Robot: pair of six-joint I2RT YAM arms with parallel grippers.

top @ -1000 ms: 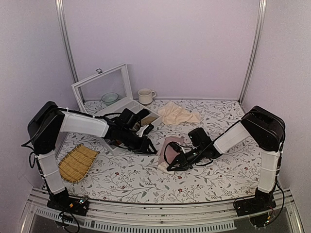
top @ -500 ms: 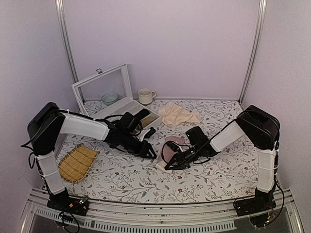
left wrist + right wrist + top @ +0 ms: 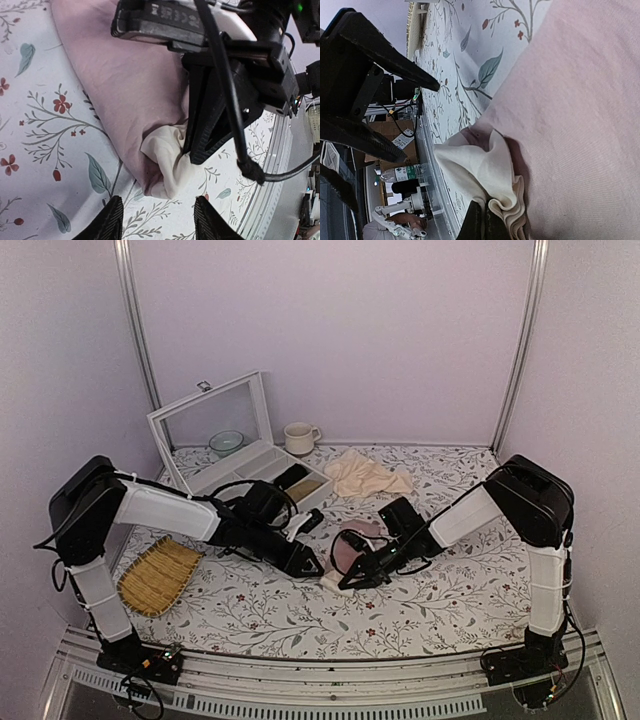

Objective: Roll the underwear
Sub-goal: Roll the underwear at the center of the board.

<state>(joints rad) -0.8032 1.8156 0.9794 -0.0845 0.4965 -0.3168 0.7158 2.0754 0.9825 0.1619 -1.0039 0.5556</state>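
Dusty-pink fabric of the underwear (image 3: 352,538) is seen spread on the flower-printed table cover (image 3: 440,600), with its cream waistband (image 3: 165,160) bunched at the near-left corner. That bunched cream edge is pinched between the closed fingers of the right gripper (image 3: 346,581), which is laid low across the garment's near side. In the right wrist view the layered cream folds are seen pressed against the fingertips.

The left gripper (image 3: 312,564) is held just left of the underwear, its fingers spread apart with nothing between them. In the left wrist view the cream corner is seen just ahead of the two open fingertips and is not touched by them.

A pale beige cloth (image 3: 365,477) is crumpled well behind the underwear. A white case (image 3: 250,455) with a raised clear lid is placed behind and to the left of the underwear. A cream mug (image 3: 298,437) and a small greenish bowl (image 3: 226,441) are found farther back still. A woven tray (image 3: 158,575) is set well to the left of the underwear.
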